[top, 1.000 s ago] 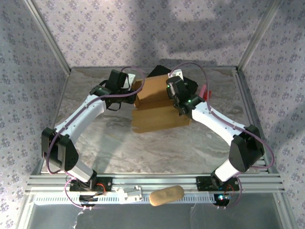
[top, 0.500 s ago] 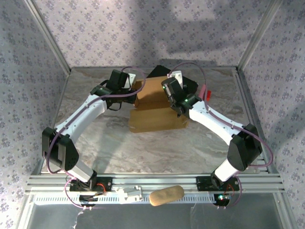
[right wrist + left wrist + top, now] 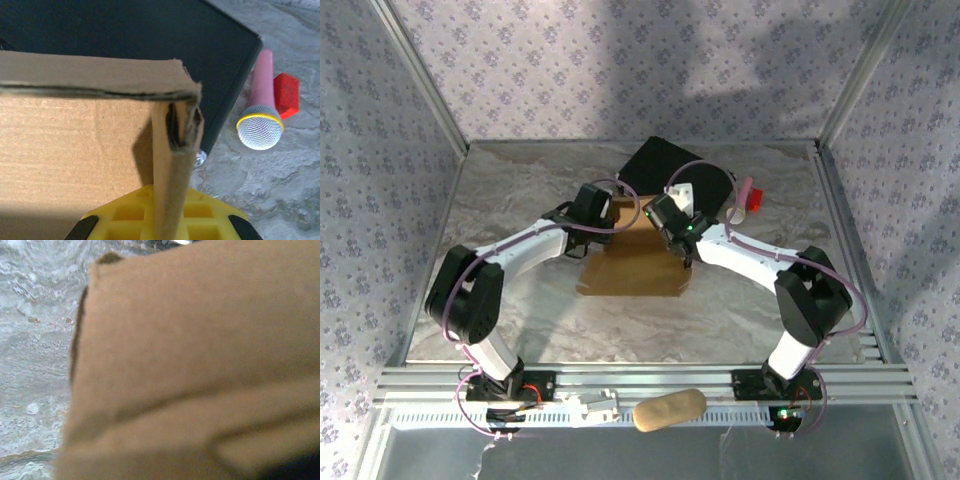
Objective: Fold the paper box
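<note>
Setting: grey marble-patterned table [image 3: 520, 320], enclosed by floral-papered walls [image 3: 620, 70].

Item 1: tan-brown cardboard paper box [image 3: 630, 270], partly folded, held by both grippers and being lowered over mid-table just in front of a black rectangular case [image 3: 665, 165]. In the right wrist view one wall stands upright, with a narrow flap rising at its corner.

Item 2: left gripper [image 3: 592, 212], at the box's far left edge, cardboard pressed close before its camera. Whether its jaws are wide or narrow cannot be told.

Item 3: right gripper [image 3: 670, 222], at the box's far right corner. The flap stands across its yellow body; its jaws pinch it.

Item 4: pink microphone with silver mesh head [image 3: 259, 117], right of the case, touching a small red block [image 3: 286, 95].
</note>
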{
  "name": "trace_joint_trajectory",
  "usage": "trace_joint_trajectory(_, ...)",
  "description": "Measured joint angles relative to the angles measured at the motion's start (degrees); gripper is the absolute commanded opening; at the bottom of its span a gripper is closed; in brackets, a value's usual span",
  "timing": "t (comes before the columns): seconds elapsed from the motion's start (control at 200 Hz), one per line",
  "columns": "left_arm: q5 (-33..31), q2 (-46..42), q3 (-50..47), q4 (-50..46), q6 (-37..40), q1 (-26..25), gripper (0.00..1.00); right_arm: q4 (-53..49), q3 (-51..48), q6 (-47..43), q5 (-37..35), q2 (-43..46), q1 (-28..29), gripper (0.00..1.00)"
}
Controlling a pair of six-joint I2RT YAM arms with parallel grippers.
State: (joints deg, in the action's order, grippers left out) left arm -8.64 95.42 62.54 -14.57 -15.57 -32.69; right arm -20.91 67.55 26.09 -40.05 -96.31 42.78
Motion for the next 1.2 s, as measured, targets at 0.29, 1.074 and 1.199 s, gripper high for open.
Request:
trace_joint_trajectory(0.29, 1.8, 2.4, -3.9, 9.4, -1.6, 2.4, 0.14, 6.7, -3.7, -0.2, 0.4, -0.9, 0.1, 0.0)
trace_joint_trajectory(1.074, -7.4, 5.5, -4.3, 16.9, -1.7, 1.2, 0.1, 10.2, -3.8, 0.1, 0.9, -2.9, 0.1, 0.0)
trace_joint_trajectory(1.199, -5.6, 5.5, -6.0, 20.0, -2.1, 2.6, 0.17, 10.5, -3.8, 0.1, 1.3, -2.9, 0.1, 0.0)
